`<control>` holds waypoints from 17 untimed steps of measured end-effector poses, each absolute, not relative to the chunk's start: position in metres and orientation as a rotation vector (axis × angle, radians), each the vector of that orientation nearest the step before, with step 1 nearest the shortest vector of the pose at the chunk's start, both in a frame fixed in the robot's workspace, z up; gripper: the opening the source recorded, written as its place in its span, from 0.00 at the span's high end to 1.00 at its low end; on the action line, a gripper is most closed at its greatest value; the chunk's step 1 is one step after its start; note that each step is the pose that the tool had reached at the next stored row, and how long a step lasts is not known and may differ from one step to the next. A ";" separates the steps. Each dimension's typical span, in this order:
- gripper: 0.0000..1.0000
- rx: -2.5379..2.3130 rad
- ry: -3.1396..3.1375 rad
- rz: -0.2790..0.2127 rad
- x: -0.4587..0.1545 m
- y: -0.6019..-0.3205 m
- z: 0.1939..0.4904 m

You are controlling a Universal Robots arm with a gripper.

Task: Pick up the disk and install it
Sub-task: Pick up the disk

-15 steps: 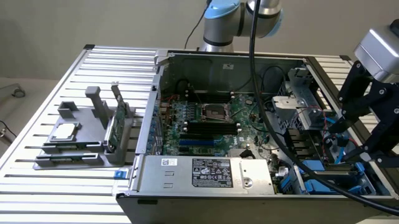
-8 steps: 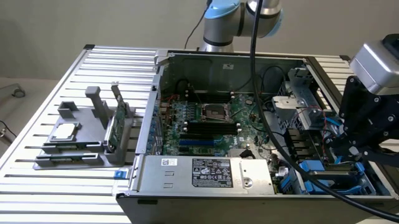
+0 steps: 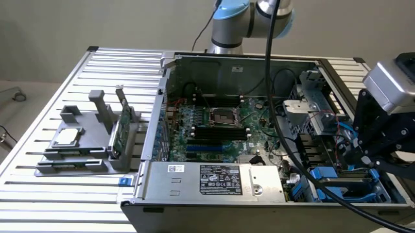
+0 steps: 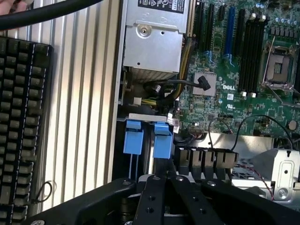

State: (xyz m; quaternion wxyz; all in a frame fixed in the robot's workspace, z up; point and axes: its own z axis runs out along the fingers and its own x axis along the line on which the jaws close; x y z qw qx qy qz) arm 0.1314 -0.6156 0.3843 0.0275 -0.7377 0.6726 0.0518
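My gripper [image 3: 364, 158], a black linkage under a grey wrist block, hangs over the drive bay at the front corner of the open computer case [image 3: 162, 97], on the exterior view's right. In the wrist view the gripper [image 4: 161, 182] sits right above two blue plastic carrier ends [image 4: 132, 138] standing side by side in that bay. The same blue carrier parts [image 3: 322, 174] show below the gripper in the exterior view. The disk's metal face and white label are hidden. I cannot tell whether the gripper touches a carrier.
A silver power supply [image 3: 214, 179] fills the case's front beside the bay, with the motherboard [image 3: 214, 121] behind it. A thick black cable [image 3: 275, 111] crosses the case. An upright green card [image 3: 123, 127] and a small chip [image 3: 68, 137] rest on a grey stand. A black keyboard [image 4: 18, 122] lies outside.
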 end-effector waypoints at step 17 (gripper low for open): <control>0.89 -2.295 2.058 0.161 0.145 -0.611 0.353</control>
